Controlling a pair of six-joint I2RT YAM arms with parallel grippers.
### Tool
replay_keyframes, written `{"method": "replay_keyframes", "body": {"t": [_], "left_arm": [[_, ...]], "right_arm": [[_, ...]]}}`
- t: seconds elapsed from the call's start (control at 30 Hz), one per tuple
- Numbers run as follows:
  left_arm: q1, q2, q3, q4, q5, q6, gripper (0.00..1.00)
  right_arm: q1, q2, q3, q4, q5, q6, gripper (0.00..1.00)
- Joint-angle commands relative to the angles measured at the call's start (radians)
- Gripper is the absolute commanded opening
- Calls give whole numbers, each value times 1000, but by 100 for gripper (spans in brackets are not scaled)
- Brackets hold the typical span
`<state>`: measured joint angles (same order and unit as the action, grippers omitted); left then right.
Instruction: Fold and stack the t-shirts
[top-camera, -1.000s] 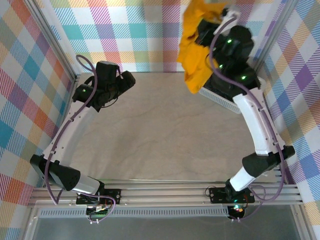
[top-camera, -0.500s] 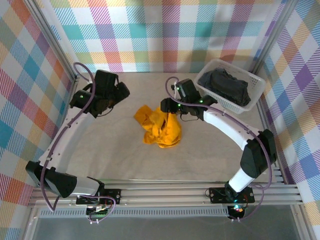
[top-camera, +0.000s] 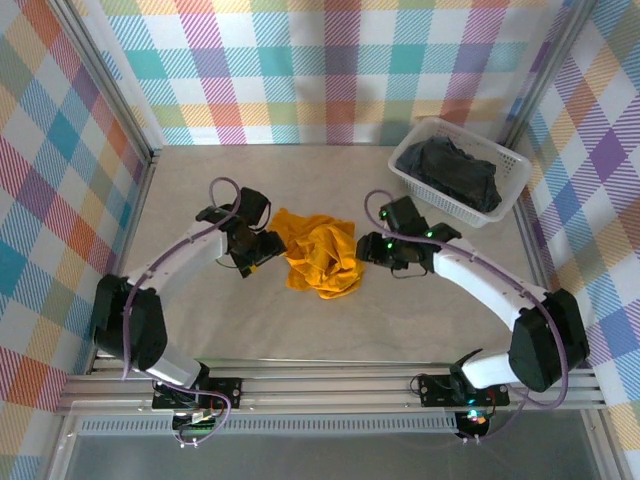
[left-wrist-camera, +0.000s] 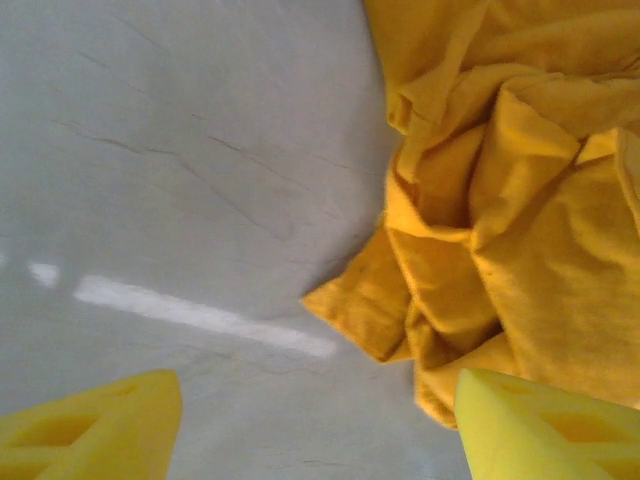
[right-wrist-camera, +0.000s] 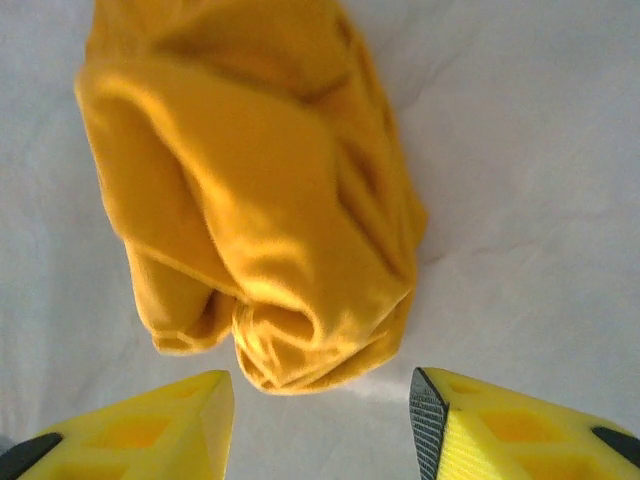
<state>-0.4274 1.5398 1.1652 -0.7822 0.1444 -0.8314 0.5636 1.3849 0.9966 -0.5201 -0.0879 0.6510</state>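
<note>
Pale, faintly veined worktop (top-camera: 330, 330), boxed in by pastel plaid walls (top-camera: 300, 70). Carries, at frame centre in the top view, a crumpled mustard-orange cloth t-shirt (top-camera: 320, 252), bunched into a loose heap and not folded. Carries also, at upper right, a white plastic lattice basket (top-camera: 437, 203) with a rumpled black cloth t-shirt (top-camera: 460, 172) inside, well apart from the orange one.

Flanking the orange heap: left end effector (top-camera: 266, 250) just beside its left edge, right end effector (top-camera: 365, 247) just beside its right edge.

From the left wrist: left end effector (left-wrist-camera: 318, 395) spread wide and gripping nothing, yellow fingers (left-wrist-camera: 90, 420) at the bottom corners, bare worktop (left-wrist-camera: 150, 150) between them. Folds of the orange shirt (left-wrist-camera: 500, 200) across the right half, one pointed hem corner reaching toward mid-frame above the gap.

From the right wrist: right end effector (right-wrist-camera: 320, 385) parted and empty, fingers (right-wrist-camera: 150, 420) along the bottom edge. Orange shirt (right-wrist-camera: 260, 200) heaped from upper left to centre, its rolled lower edge just above the gap, not between the pads.
</note>
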Motion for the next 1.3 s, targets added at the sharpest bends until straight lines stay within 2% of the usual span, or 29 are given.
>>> {"method": "replay_keyframes", "body": {"t": [0.0, 0.17, 0.3, 0.43, 0.53, 0.7, 0.87, 0.93, 1.07, 1.13, 1.17, 1.2, 1.27], "left_arm": [[-58, 61, 15, 205, 137, -149, 74], [-238, 173, 258, 32, -19, 23, 75], [-307, 223, 325, -14, -49, 25, 68], [-345, 246, 353, -28, -43, -34, 58], [-357, 309, 369, -74, -32, -61, 56], [-358, 392, 383, 27, -20, -81, 54], [-384, 519, 503, -76, -79, -16, 50], [-395, 540, 512, -90, -119, 10, 44], [-395, 499, 515, -119, -214, 30, 17], [-395, 451, 516, -158, -277, 30, 11], [-395, 417, 516, -197, -322, 32, 12], [-395, 389, 513, -231, -366, 34, 17], [-398, 311, 484, -265, -391, 56, 33]], "right_arm": [[6, 23, -90, 83, -42, 76, 52], [-35, 97, -91, 127, -73, 127, 53], [-66, 121, -112, 163, -115, 144, 49], [-114, 115, -152, 187, -153, 155, 41], [-156, 97, -185, 207, -189, 170, 37], [-175, 41, -208, 176, -195, 155, 37], [-196, -10, -238, 137, -200, 145, 38], [-204, -19, -248, 140, -206, 147, 38], [-212, -24, -248, 142, -217, 147, 39], [-211, -21, -248, 147, -214, 147, 39], [-211, -19, -248, 150, -212, 147, 40], [-211, -15, -244, 150, -210, 144, 41], [-213, -1, -228, 143, -206, 131, 42]]}}
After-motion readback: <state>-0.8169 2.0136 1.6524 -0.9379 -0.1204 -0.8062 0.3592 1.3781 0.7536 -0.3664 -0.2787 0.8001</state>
